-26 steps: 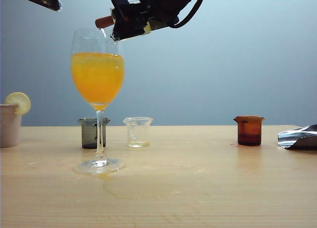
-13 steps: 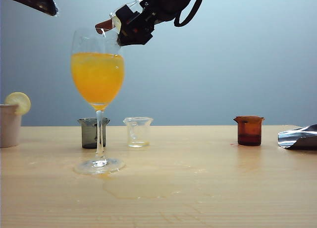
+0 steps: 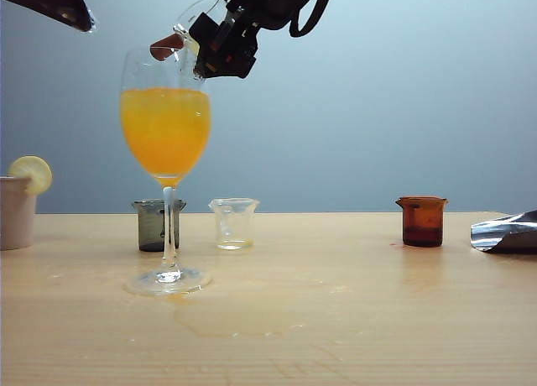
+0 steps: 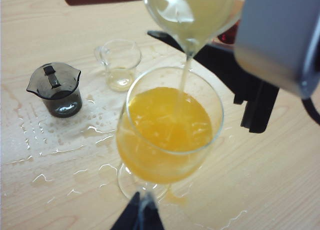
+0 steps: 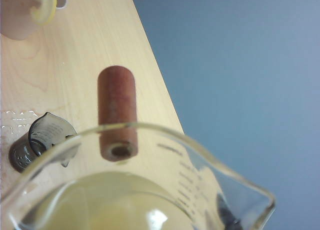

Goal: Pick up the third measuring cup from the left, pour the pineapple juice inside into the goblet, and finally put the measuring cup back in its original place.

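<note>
The right gripper (image 3: pixel 220 44) is black and blocky, with angular plates and a black cable looping off its wrist. In the left wrist view its housing looks pale grey. Only a dark wedge of the left arm (image 3: pixel 52 2) shows.

Even soft light, wrist foregrounds blurry

Exterior cam sits low at table level, facing the blue wall; my left wrist cam looks down close onto the goblet (image 4: pixel 170 125). My right wrist cam peers over the third measuring cup (image 5: pixel 140 190); all three share the grey cup (image 3: pixel 158 225).
</note>
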Tool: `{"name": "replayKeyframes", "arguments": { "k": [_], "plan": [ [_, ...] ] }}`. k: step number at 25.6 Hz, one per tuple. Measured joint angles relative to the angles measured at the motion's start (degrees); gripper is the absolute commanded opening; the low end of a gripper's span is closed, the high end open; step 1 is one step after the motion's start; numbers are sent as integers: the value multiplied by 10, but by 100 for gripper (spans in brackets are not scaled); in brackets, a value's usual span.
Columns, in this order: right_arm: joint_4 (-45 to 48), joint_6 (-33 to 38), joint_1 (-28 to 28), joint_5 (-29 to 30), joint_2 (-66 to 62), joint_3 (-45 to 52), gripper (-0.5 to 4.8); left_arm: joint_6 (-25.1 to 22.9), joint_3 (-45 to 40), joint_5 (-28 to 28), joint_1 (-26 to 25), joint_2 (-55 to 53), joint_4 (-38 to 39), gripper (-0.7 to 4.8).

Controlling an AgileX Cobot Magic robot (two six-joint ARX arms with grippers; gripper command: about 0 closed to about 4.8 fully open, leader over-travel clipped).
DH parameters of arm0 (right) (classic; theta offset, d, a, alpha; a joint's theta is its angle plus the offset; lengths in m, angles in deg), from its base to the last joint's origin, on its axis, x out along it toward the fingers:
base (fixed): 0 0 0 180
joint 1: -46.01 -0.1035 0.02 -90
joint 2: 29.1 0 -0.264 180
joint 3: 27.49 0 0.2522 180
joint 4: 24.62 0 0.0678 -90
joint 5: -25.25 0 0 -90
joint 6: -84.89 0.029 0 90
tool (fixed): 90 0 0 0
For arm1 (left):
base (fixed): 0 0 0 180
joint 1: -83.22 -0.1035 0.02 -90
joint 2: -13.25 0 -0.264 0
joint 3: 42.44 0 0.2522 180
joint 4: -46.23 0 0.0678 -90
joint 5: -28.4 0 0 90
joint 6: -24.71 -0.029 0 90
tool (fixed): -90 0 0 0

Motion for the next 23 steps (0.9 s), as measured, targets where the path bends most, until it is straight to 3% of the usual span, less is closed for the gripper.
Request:
{"name": "replayKeyframes", "arguments": {
  "k": [9,23],
  "plan": [
    [0,-80,-8,-12,0,0,106,0,0,0,0,0,5,-5],
    [26,-125,-14,-35,1,0,106,0,0,-1,0,0,7,-5]
  ]
}}
